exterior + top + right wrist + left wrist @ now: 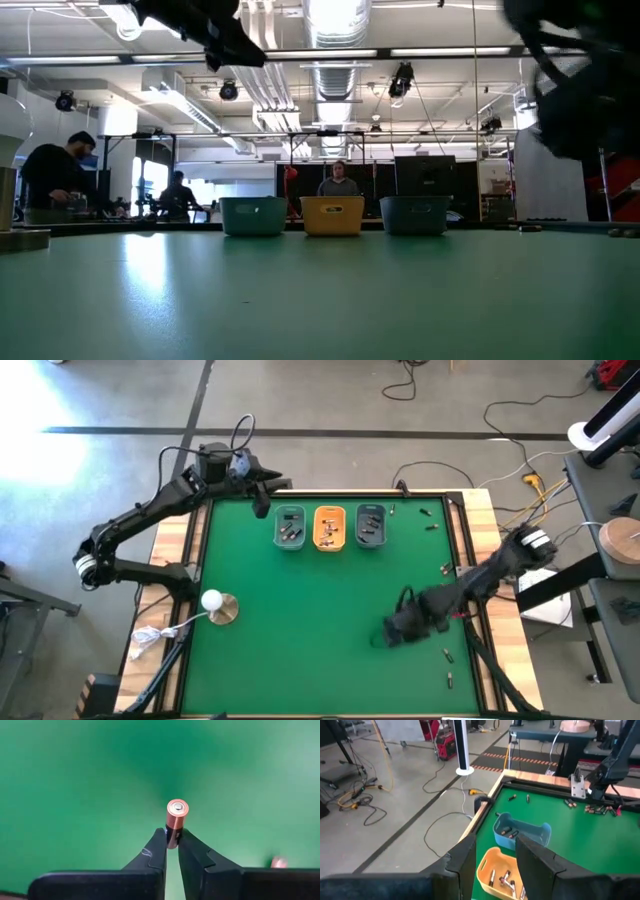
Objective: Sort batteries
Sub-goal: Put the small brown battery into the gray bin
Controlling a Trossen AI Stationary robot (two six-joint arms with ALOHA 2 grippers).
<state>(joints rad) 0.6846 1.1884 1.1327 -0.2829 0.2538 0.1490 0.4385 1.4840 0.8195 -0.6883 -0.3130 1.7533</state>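
Observation:
My right gripper [171, 851] is shut on a battery [176, 820] with a copper end and a dark body, over the green table's near right part [392, 628]. My left gripper [495, 865] hangs open and empty above the table's far left [262, 500]. Three small trays stand in a row at the far side: grey-green [290, 528], orange [329, 528] and blue [371, 526], each with batteries inside. Loose batteries lie on the mat at the right [445, 568] and near right [447, 655]. My right gripper pinches the battery's dark body [172, 837] between its two fingertips [159, 845], just below the copper end. The fingers slant steeply down from above. The battery stands along the fingers, its copper end with the small terminal toward the wrist; its other end is hidden behind the fingertips.
A white ball on a round base [215, 603] stands near the table's left edge. More loose batteries lie by the far right corner [428, 518]. A wooden rim [478, 520] frames the mat. People sit in the room beyond the trays [338, 180].

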